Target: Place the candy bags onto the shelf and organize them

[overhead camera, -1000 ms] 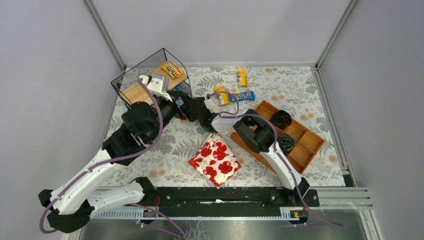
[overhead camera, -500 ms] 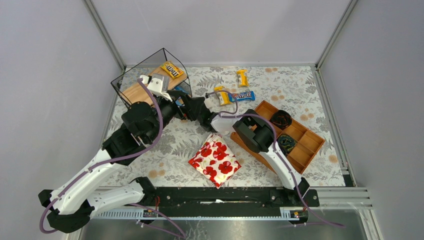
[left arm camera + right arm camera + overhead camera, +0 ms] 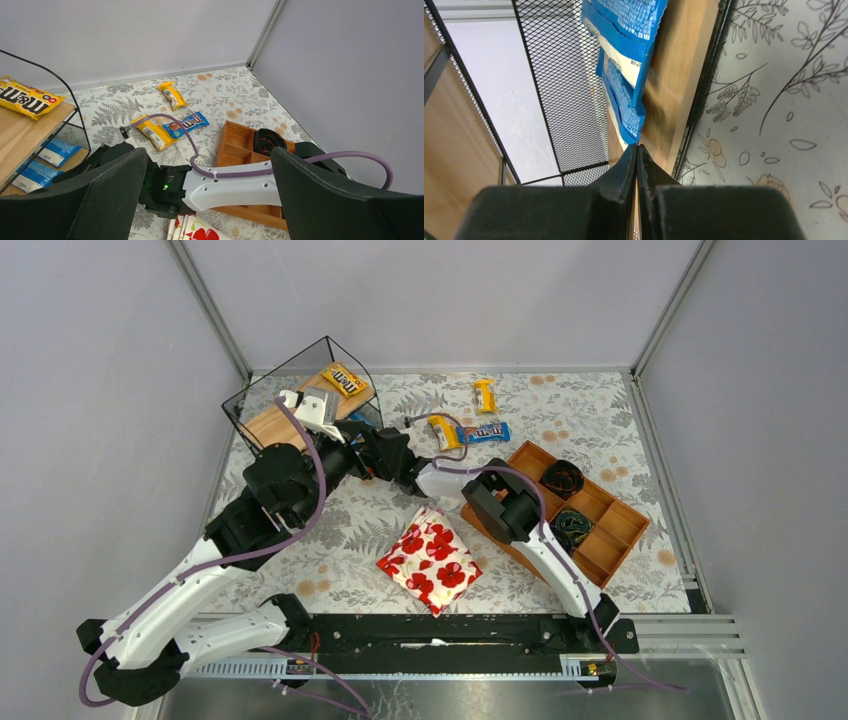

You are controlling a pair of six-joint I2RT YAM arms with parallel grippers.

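- Top external view: the left arm rises from its base at the near left, bends at the elbow and extends to the shelf [image 3: 268, 426], which stands at the far left of the tabletop [image 3: 590, 405]. Its wrist sits over the shelf's front edge.
- The left end effector [image 3: 207, 160] shows in the left wrist view as two dark fingers spread wide apart with nothing held. They frame the right arm passing below.
- The right arm climbs from the near-right base to a folded elbow beside the wooden tray [image 3: 608, 536]. Its white forearm then stretches left, low over the tabletop, to the shelf's lower level.
- The right end effector [image 3: 636, 148] has its fingers pressed together tip to tip, with nothing visible between them. The tips sit at the edge of the lower board [image 3: 676, 70], just beside the bottom corner of the blue packets [image 3: 624, 95]; whether they touch cannot be told.
- The blue packets lie overlapping on that lower board, against the wire mesh.
- One yellow packet [image 3: 343, 379] lies flat on the shelf's top board.
- Three more bags lie on the tabletop right of the shelf: a far yellow packet [image 3: 484, 395], a near yellow packet [image 3: 445, 432], and a loose blue packet [image 3: 486, 430] touching it.
- The poppy pouch [image 3: 428, 560] lies just in front of the right forearm.
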